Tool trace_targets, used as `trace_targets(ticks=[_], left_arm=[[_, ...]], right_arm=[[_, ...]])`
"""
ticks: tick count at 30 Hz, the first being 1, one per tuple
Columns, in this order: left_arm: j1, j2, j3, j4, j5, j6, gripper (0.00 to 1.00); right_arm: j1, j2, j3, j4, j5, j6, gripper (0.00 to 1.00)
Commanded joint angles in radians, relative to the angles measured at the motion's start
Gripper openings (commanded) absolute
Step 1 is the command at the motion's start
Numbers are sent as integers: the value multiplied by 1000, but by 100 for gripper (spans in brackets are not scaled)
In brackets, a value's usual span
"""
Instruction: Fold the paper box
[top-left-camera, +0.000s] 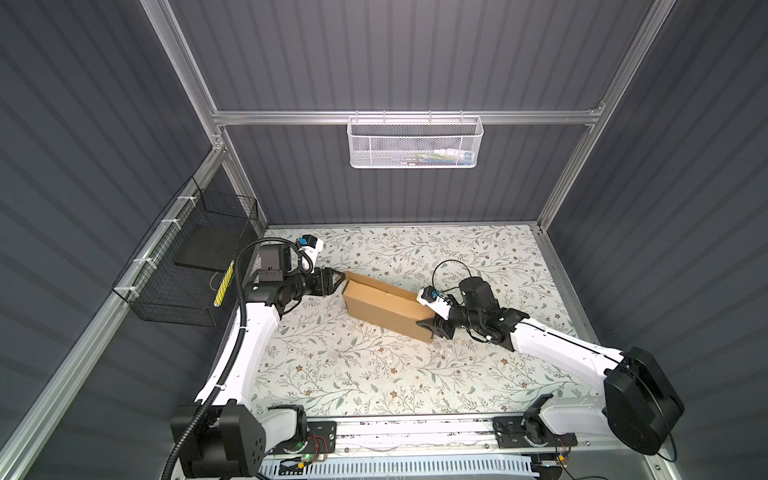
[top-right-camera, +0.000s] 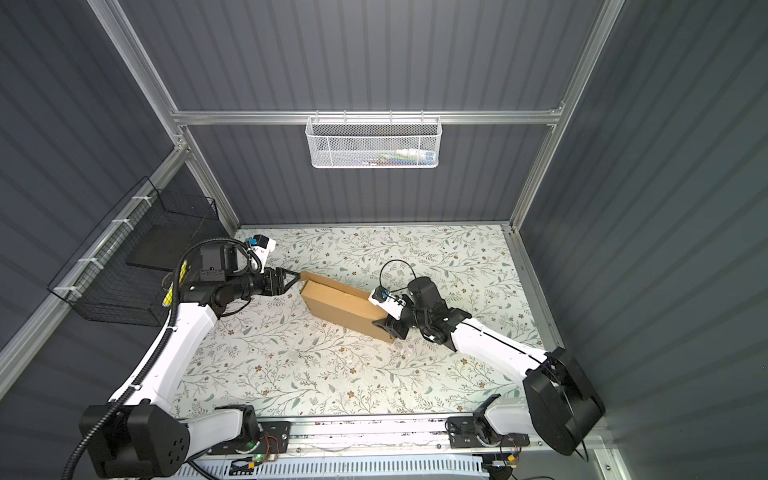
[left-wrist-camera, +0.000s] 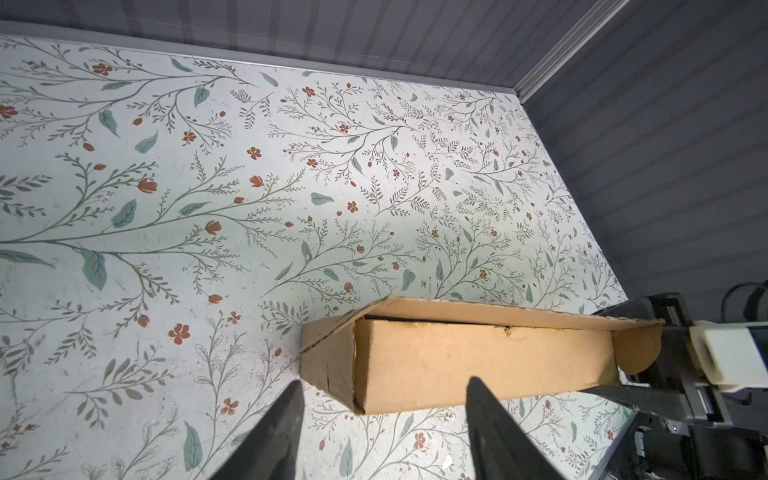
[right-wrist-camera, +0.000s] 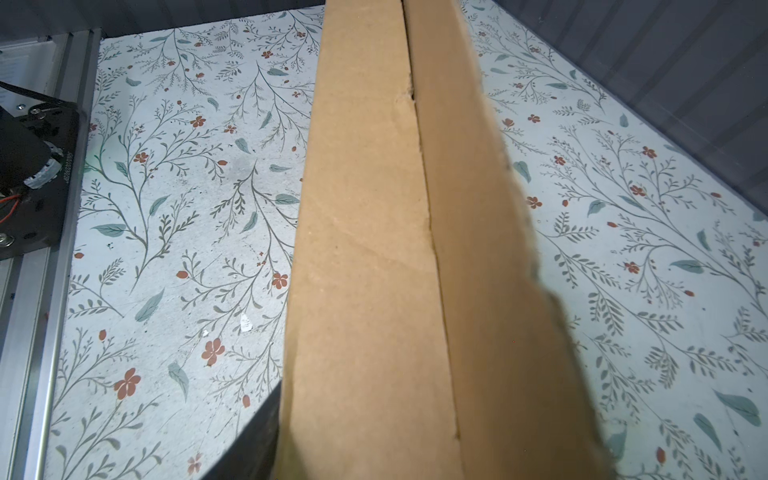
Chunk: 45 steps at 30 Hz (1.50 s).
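Paper box (top-left-camera: 386, 306) lies slantwise on the floral tabletop (top-left-camera: 374, 374), near its middle. Our right gripper (top-left-camera: 423, 313) clamps its 4 o'clock end across the width. Our left gripper (top-left-camera: 341, 277), fingers spread wide and empty, sits just beside its 10 o'clock corner.

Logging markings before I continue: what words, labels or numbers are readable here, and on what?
No text is readable.
The plain brown corrugated cardboard box: no print visible.
The black motor housing, right wrist view: tiny white lettering, too blurred.
The packets in the white mesh wall basket: labels too small.
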Motion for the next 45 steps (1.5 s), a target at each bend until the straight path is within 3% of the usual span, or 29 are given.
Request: trace_targets(ticks=[1, 15, 30, 45], left_arm=[[3, -15, -32, 76, 21, 37, 63], [3, 67, -44, 160, 7, 25, 65], [1, 58, -75, 114, 25, 26, 57], [-18, 9, -112, 102, 58, -10, 37]], right_arm=[[0, 22, 15, -63, -21, 6, 52], [-1, 31, 21, -75, -41, -6, 52], [-2, 53, 36, -73, -46, -9, 52], [-2, 62, 40, -67, -41, 0, 50]])
